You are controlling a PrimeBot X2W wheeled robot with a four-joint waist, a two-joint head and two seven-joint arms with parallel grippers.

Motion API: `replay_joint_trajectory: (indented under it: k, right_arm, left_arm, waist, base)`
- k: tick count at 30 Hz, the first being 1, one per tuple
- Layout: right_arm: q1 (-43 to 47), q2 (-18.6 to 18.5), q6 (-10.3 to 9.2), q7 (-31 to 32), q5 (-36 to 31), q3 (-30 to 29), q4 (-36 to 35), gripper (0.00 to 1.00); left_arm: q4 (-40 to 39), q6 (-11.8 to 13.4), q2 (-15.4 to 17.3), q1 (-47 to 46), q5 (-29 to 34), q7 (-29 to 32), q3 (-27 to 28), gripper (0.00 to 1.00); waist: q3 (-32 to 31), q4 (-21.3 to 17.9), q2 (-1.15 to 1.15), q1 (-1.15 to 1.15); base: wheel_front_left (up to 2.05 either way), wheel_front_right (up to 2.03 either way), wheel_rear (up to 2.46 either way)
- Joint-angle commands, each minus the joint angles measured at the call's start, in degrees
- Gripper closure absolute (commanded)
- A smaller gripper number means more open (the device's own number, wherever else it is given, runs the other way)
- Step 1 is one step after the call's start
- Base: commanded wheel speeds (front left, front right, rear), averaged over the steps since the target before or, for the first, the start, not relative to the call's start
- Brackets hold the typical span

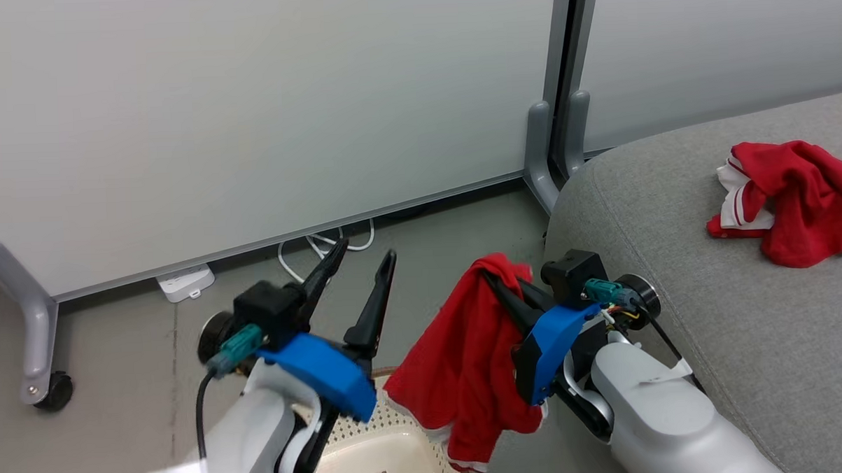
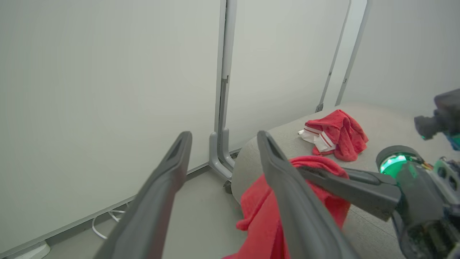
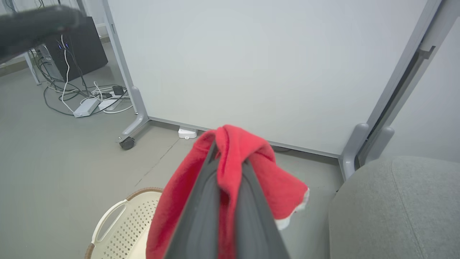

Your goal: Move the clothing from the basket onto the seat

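Garment (image 1: 460, 354) clamped in right tool (image 1: 500, 283), left tool (image 1: 365, 252) spread, empty

The left gripper (image 1: 365, 252) stood with jaws spread wide. The right gripper (image 1: 501, 290) pinched a soft red fabric garment (image 1: 460, 354) between closed jaws.

white forearms (image 1: 651, 410), blue wrist mounts (image 1: 321, 373), dark tapered fingers (image 1: 375, 301), teal plugs (image 1: 239, 344)

Bare seat (image 1: 712, 338) near edge, red garment (image 1: 798, 202) farther in, partition (image 1: 249, 116) seemingly clear
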Motion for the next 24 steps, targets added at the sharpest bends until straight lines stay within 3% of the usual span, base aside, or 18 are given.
replay_joint_trajectory:
  k: [1,6,10,24]
  right_arm:
    - [-0.67,-0.06,0.01,-0.4,-0.52,-0.58,-0.07,1.0]
    - [-0.56,-0.07,0.01,-0.77,-1.24,-3.18,-0.36,1.0]
    - [-0.14,-0.06,0.01,-0.82,-1.96,-4.44,-0.77,1.0]
    - [0.95,-0.06,0.01,-0.92,-2.78,-5.03,-1.6,1.0]
  left_arm:
    - [-1.95,0.52,1.07,3.58,1.62,-0.12,1.82,0.0]
    - [-10.07,1.07,2.55,14.57,7.37,-0.14,9.97,0.0]
    - [-13.56,0.12,1.61,20.56,10.89,-0.15,15.23,0.0]
    - [-13.96,-4.63,-4.24,28.75,18.33,-0.15,27.33,0.0]
  waist:
    - [0.16,0.3,0.0,0.0]
    - [0.39,1.28,0.0,0.0]
    - [0.43,1.89,0.0,0.0]
    - [0.46,1.43,0.0,0.0]
  base:
    - [0.0,0.0,0.0]
    - [0.0,0.0,0.0]
    - [0.0,0.0,0.0]
    - [0.0,0.0,0.0]
